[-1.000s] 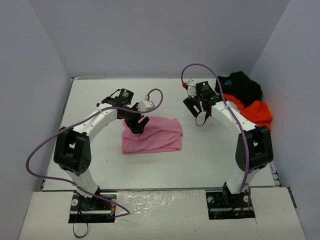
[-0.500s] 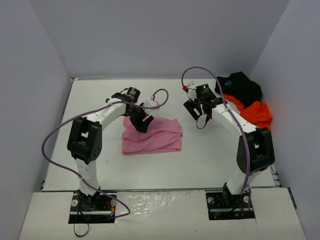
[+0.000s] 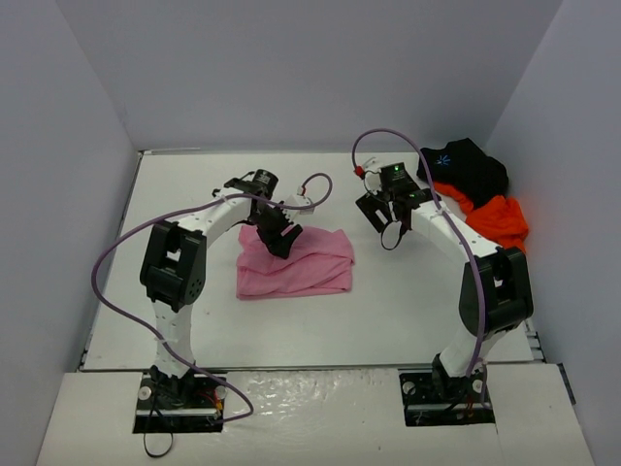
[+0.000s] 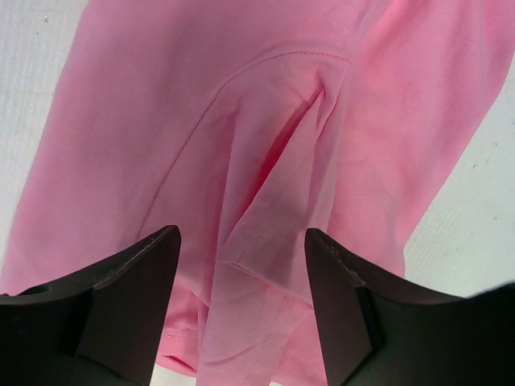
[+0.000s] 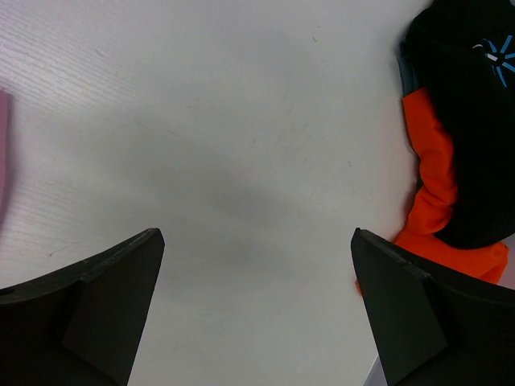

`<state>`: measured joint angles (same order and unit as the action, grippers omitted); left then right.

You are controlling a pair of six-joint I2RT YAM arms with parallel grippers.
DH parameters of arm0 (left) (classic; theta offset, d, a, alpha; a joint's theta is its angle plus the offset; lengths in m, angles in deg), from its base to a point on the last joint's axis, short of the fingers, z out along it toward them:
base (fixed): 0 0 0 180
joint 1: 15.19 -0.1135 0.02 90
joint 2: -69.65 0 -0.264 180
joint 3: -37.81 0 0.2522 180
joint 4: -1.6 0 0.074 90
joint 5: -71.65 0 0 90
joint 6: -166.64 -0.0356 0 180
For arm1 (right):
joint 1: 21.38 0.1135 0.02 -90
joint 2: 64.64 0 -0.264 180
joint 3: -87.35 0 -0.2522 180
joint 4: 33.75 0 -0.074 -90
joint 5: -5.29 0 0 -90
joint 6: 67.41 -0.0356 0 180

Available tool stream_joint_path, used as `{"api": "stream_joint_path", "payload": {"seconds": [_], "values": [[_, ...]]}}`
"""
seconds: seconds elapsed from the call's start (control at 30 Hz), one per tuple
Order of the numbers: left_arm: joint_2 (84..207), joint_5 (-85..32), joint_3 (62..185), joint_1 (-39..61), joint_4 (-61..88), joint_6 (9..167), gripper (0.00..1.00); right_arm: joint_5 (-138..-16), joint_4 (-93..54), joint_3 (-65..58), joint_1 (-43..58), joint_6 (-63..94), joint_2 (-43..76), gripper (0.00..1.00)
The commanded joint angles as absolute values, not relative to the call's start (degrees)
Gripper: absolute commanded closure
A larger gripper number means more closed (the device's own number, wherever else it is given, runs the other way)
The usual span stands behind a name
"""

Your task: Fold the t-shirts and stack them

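Note:
The pink t-shirt (image 3: 303, 264) lies folded into a rough rectangle in the middle of the white table (image 3: 194, 194). My left gripper (image 3: 279, 239) hangs over its far left corner. In the left wrist view the left gripper (image 4: 241, 233) is open, with a raised fold of the pink t-shirt (image 4: 265, 145) beneath the gap. The black t-shirt (image 3: 468, 167) with a light-blue starburst lies crumpled in the far right corner, partly on top of the orange t-shirt (image 3: 501, 221). My right gripper (image 3: 388, 219) is open wide over bare table, left of the black t-shirt (image 5: 467, 112) and the orange t-shirt (image 5: 434, 181).
Grey walls (image 3: 68, 175) enclose the table on the left, back and right. A purple cable (image 3: 116, 262) loops off the left arm and another purple cable (image 3: 388, 136) arches over the right wrist. Both arm bases stand at the near edge.
The left arm has swung its elbow inward and its gripper has shifted slightly right over the pink t-shirt. The right gripper has barely moved. The t-shirts have not moved.

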<state>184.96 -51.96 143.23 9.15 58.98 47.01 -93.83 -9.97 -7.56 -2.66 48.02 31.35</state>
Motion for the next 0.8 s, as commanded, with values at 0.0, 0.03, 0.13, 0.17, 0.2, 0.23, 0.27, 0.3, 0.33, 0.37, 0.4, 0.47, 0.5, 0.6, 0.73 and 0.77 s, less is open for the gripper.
{"api": "stream_joint_path", "payload": {"seconds": [0.0,0.03,0.13,0.17,0.2,0.23,0.27,0.3,0.33,0.37,0.4,0.47,0.5,0.6,0.73,0.77], "values": [[183.7,-54.4,146.7,9.8,60.7,45.4,0.41,-93.8,-13.0,-7.8,-3.0,48.3,28.5,0.00],[183.6,-54.5,146.6,9.9,60.7,45.5,0.43,-93.9,-13.0,-7.9,-3.1,48.3,28.6,0.00],[183.3,-54.9,146.3,10.1,61.0,45.3,0.66,-93.8,-13.1,-8.0,-3.1,48.2,28.8,0.00],[183.1,-54.8,146.1,10.1,61.0,45.3,0.75,-93.8,-13.2,-8.0,-3.1,48.2,28.9,0.00],[183.0,-54.8,145.9,10.1,60.9,45.3,0.77,-93.8,-13.3,-8.0,-3.1,48.2,28.9,0.00],[182.8,-54.7,145.7,10.1,60.7,45.3,0.81,-93.8,-13.3,-8.0,-3.1,48.2,28.9,0.00],[182.6,-54.6,145.4,10.1,60.5,45.3,0.85,-93.8,-13.3,-8.0,-3.1,48.2,29.0,0.00],[182.5,-54.5,145.2,10.1,60.4,45.5,0.85,-93.8,-13.3,-8.0,-3.1,48.1,29.0,0.00],[182.4,-54.4,145.1,10.1,60.4,45.5,0.85,-93.8,-13.3,-8.0,-3.1,48.1,29.1,0.00],[182.3,-54.4,145.0,10.1,60.4,45.5,0.88,-93.8,-13.3,-8.1,-3.1,48.1,29.1,0.00],[182.2,-54.3,144.9,10.2,60.3,45.6,0.93,-93.8,-13.4,-8.1,-3.1,48.1,29.1,0.00],[182.0,-54.1,144.9,10.2,60.3,45.7,1.00,-93.9,-13.5,-8.2,-3.1,48.1,29.0,0.00],[181.8,-54.0,144.9,10.2,60.3,45.6,1.00,-93.9,-13.5,-8.3,-3.1,48.1,28.8,0.00],[180.6,-53.5,144.9,10.2,60.7,45.3,1.00,-93.8,-13.7,-8.6,-3.1,48.2,28.7,0.00],[178.6,-52.4,145.4,10.2,61.1,45.3,1.00,-92.4,-13.6,-8.5,-3.0,48.1,28.8,0.00],[178.1,-51.9,145.7,10.2,61.1,45.3,1.00,-91.6,-13.3,-8.2,-3.1,48.0,29.0,0.00]]}}
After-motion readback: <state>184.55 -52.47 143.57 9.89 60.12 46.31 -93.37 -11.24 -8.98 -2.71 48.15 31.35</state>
